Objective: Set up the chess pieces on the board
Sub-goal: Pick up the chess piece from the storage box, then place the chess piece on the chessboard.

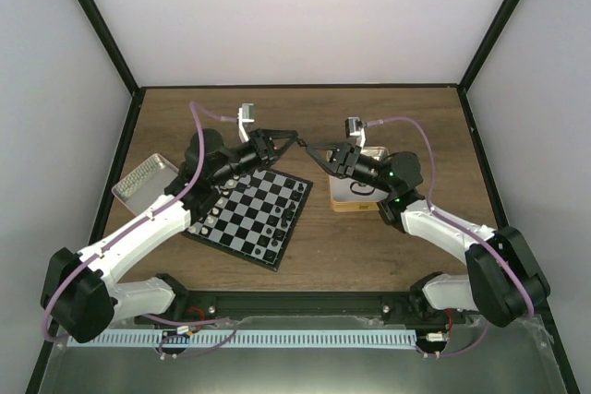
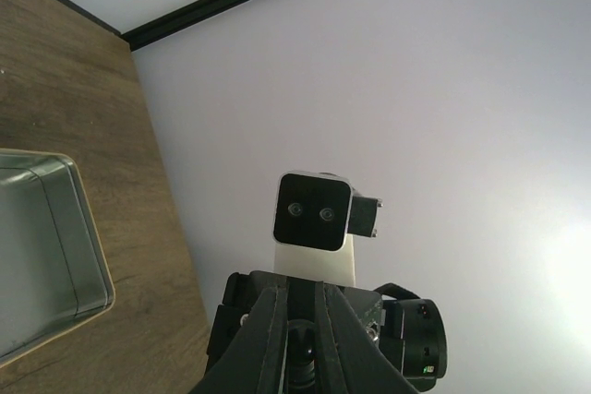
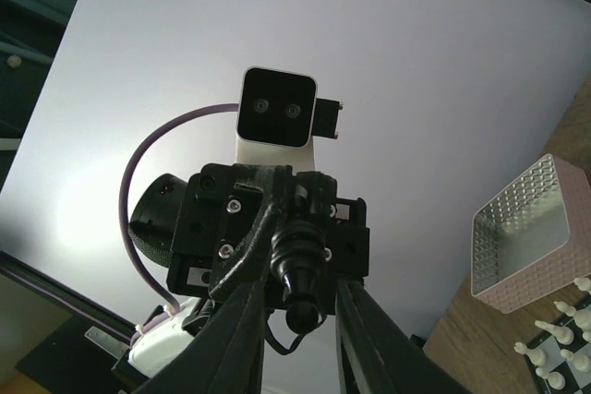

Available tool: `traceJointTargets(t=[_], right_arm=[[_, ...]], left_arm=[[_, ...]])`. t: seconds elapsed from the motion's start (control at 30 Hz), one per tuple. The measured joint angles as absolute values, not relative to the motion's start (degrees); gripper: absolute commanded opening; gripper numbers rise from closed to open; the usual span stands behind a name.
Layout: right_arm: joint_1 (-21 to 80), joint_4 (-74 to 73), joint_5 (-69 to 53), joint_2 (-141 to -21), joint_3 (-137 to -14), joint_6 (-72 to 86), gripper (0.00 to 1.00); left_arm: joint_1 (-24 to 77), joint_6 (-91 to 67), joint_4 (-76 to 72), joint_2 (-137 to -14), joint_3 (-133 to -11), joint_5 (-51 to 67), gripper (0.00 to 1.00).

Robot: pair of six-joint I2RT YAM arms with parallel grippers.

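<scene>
My two grippers meet tip to tip above the table, past the far corner of the board [image 1: 254,205]. My left gripper [image 1: 294,138] is shut on a black chess piece [image 2: 301,352], which sits between its nearly closed fingers in the left wrist view [image 2: 297,300]. My right gripper [image 1: 310,147] is open. In the right wrist view [image 3: 300,228] its fingers stand apart on either side of the same black piece [image 3: 295,274], not touching it. Cream-white pieces [image 1: 214,212] stand along the board's left side. A few black pieces [image 1: 273,228] stand near its right side.
A gold-rimmed square tin [image 1: 355,196] lies under the right arm, right of the board; its rim shows in the left wrist view [image 2: 92,265]. A silver-and-pink tin [image 1: 143,182] lies left of the board and shows in the right wrist view [image 3: 531,237]. White walls enclose the table.
</scene>
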State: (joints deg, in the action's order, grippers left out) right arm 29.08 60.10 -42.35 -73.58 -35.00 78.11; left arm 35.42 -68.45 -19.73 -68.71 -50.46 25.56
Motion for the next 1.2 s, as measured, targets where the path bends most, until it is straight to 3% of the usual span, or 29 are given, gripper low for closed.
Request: traceJointTargets(t=[0.37,0.5,0.87,1.0,1.2], right_arm=[[29.32,57.71,-41.89,-73.56,-35.11,77.67,0.01],[29.34,50.15,-41.21,-73.41,-36.07,74.72,0.01],[29.36,4.8,-27.53,-72.14,-44.6,50.48,0.01],[29.36,-3.9,-22.5,-72.2,-44.62,45.54,0.01],[29.36,-7.99,-19.55,-72.2,-44.62,42.83,0.01]], left_arm=[[35.16,-67.64,-19.9,-68.73,-50.11,25.19,0.04],[35.11,-62.35,-15.27,-68.4,-50.13,23.05,0.04],[36.34,-33.85,8.75,-68.16,-50.24,0.56,0.04],[39.35,-28.23,10.94,-72.1,-50.02,-6.79,0.04],[40.23,-25.28,6.07,-79.4,-46.87,-7.4,0.04]])
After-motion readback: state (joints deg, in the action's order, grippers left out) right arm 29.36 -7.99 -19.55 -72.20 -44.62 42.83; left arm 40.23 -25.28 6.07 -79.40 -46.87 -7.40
